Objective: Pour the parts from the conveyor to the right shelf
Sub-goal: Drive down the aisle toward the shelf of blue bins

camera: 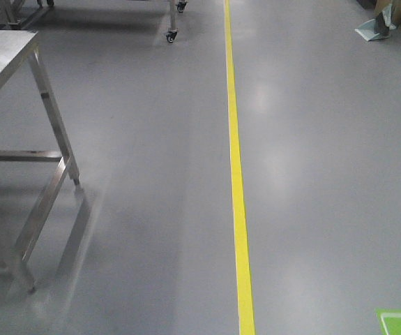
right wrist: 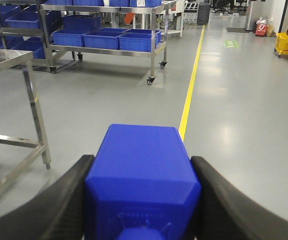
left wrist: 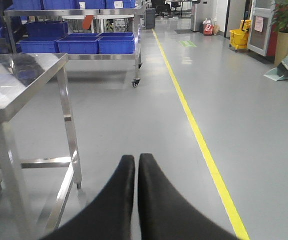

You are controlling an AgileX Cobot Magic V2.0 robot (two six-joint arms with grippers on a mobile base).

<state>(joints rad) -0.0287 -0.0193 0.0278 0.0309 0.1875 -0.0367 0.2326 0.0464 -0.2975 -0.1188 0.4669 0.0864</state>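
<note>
We've got the blue block [right wrist: 142, 185] wedged between our right hand [right wrist: 141, 161] fingers, its lower edge cut off; left hand [left wrist: 135, 162] clenched tight.

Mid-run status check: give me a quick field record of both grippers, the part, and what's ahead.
left gripper: shut, holding nothing
right gripper: shut on the blue block
blue block: clamped between the two fingers, above the floor
steel rack: ahead and to the left, on casters, carrying blue bins
steel table: close on the left
yellow line: runs straight ahead along the grey floor
conveyor: not in view
</note>
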